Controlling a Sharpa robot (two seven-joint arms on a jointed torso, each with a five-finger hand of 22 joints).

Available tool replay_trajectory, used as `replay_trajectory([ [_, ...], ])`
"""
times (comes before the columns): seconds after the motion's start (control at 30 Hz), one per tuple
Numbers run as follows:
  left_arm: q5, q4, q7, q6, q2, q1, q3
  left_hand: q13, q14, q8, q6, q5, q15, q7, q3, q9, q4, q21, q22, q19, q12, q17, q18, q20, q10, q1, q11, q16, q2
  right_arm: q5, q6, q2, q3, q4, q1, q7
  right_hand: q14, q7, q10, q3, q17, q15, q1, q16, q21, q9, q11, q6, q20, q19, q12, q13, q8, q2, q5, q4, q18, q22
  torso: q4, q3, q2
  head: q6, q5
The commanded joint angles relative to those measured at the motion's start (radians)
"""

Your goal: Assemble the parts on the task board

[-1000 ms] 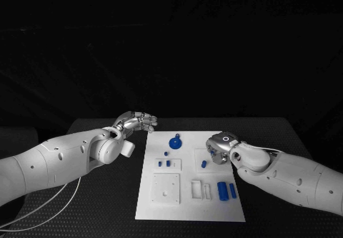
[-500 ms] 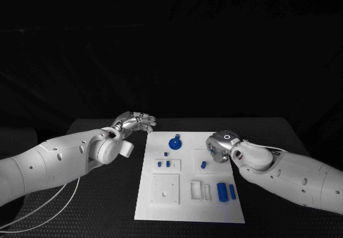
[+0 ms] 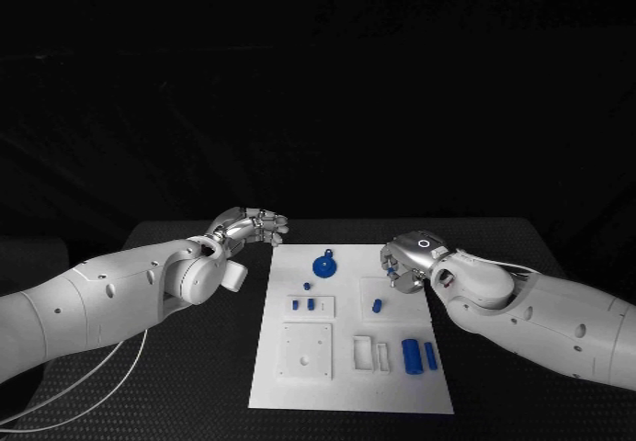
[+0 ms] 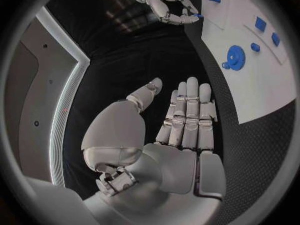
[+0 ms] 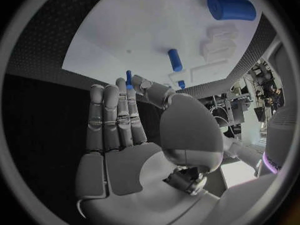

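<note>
Right hand [image 3: 405, 266] pinches a small blue pin [image 5: 129, 78] above the task board [image 3: 347, 386] — left hand [image 3: 252, 225] empty, fingers apart

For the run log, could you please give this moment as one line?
left hand: open, beside task board | right hand: pinching small blue part above board | blue gear: on board

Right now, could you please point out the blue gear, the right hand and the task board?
blue gear [image 3: 323, 266]: head view, its round face.
right hand [image 3: 404, 266]: head view, back of the hand.
task board [image 3: 347, 390]: head view, bare near end.
</note>
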Motion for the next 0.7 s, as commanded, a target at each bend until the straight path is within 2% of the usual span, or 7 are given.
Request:
replay_trajectory([
  [0.03,0.01,-0.002,0.004,0.014,0.001,0.0,0.001,-0.001,0.005,-0.007,-0.007,0.0,0.0,0.001,-0.001,0.002,0.006,-0.006,0.002,0.008,-0.001,0.001,0.018,0.001,-0.007,-0.009,0.002,-0.005,0.001,0.083,-0.03,-0.01,0.007,0.037,0.0,0.028,0.003,0.001,0.009,0.007,-0.001,-0.003,0.004,0.003,0.007,0.001,-0.001,0.008,0.0,0.005,-0.003,0.001,0.002,-0.008,0.001,0.002,0.012,0.002,-0.0004,0.0002,0.0,0.001,0.005],
  [0.1,0.01,-0.004,0.004,0.014,0.002,0.0,0.001,-0.001,0.005,-0.007,-0.007,0.0,0.0,0.001,-0.001,0.002,0.006,-0.006,0.002,0.008,-0.001,0.002,0.018,0.001,-0.007,-0.009,0.002,-0.006,0.001,0.111,-0.055,-0.013,0.009,0.069,0.0,0.04,0.003,0.001,0.009,0.007,-0.001,-0.004,0.004,0.003,0.008,0.002,-0.001,0.009,-0.001,0.006,-0.003,0.001,0.001,-0.009,0.001,0.003,0.012,0.002,-0.0007,0.0003,0.0,0.0,0.01],
  [0.17,0.011,-0.007,0.004,0.014,0.003,0.0,0.001,-0.002,0.005,-0.007,-0.007,0.0,0.0,0.001,-0.001,0.002,0.007,-0.007,0.002,0.008,-0.001,0.002,0.018,0.001,-0.007,-0.009,0.002,-0.006,0.001,0.135,-0.073,-0.01,0.009,0.099,0.0,0.053,0.004,0.001,0.009,0.008,-0.002,-0.004,0.004,0.003,0.008,0.002,-0.001,0.008,-0.001,0.007,-0.004,0.002,0.001,-0.008,0.001,0.004,0.012,0.002,-0.0007,0.0006,0.0,0.001,0.022],
  [0.33,0.013,-0.012,0.003,0.012,0.004,0.001,0.001,-0.002,0.005,-0.007,-0.007,0.0,0.0,0.001,0.0,0.002,0.007,-0.007,0.002,0.009,-0.001,0.003,0.018,0.001,-0.007,-0.01,0.002,-0.007,0.001,0.131,-0.044,0.018,0.009,0.15,-0.003,0.06,0.005,0.001,0.009,0.008,-0.003,-0.004,0.005,0.002,0.009,0.002,-0.001,0.008,-0.002,0.009,-0.005,0.002,0.0,-0.007,0.002,0.005,0.012,0.002,0.0002,0.0005,0.0,-0.006,0.047],
  [0.47,0.013,-0.014,0.002,0.011,0.007,0.001,0.001,-0.002,0.006,-0.007,-0.007,0.0,0.0,0.001,0.0,0.002,0.007,-0.007,0.002,0.009,0.0,0.003,0.018,0.0,-0.007,-0.009,0.002,-0.007,0.001,0.105,-0.036,0.047,0.007,0.163,-0.012,0.06,0.006,0.002,0.009,0.008,-0.003,-0.004,0.004,0.001,0.01,0.003,-0.001,0.007,-0.003,0.011,-0.006,0.003,-0.001,-0.006,0.002,0.006,0.012,0.002,0.0011,-0.0013,0.0,-0.01,0.07],
  [0.53,0.013,-0.014,0.003,0.011,0.012,0.001,0.001,-0.002,0.006,-0.007,-0.007,0.0,0.0,0.001,0.0,0.002,0.007,-0.008,0.002,0.009,0.0,0.004,0.018,0.0,-0.007,-0.009,0.002,-0.007,0.001,0.084,-0.031,0.062,0.004,0.166,-0.02,0.06,0.006,0.002,0.009,0.007,-0.004,-0.004,0.004,0.001,0.01,0.003,-0.001,0.007,-0.004,0.011,-0.006,0.003,-0.001,-0.006,0.002,0.006,0.012,0.002,0.0013,-0.0021,0.0,-0.013,0.083],
  [0.7,0.013,-0.016,0.003,0.01,0.018,0.001,0.001,-0.002,0.006,-0.006,-0.007,0.0,-0.001,0.001,0.0,0.003,0.008,-0.008,0.003,0.009,0.0,0.004,0.018,0.0,-0.007,-0.009,0.001,-0.008,0.001,0.048,-0.02,0.096,-0.018,0.162,-0.041,0.059,0.007,0.002,0.009,0.007,-0.004,-0.004,0.005,0.0,0.011,0.003,-0.001,0.007,-0.004,0.012,-0.007,0.003,-0.001,-0.005,0.002,0.006,0.012,0.002,0.0034,-0.0025,0.001,-0.026,0.117],
])
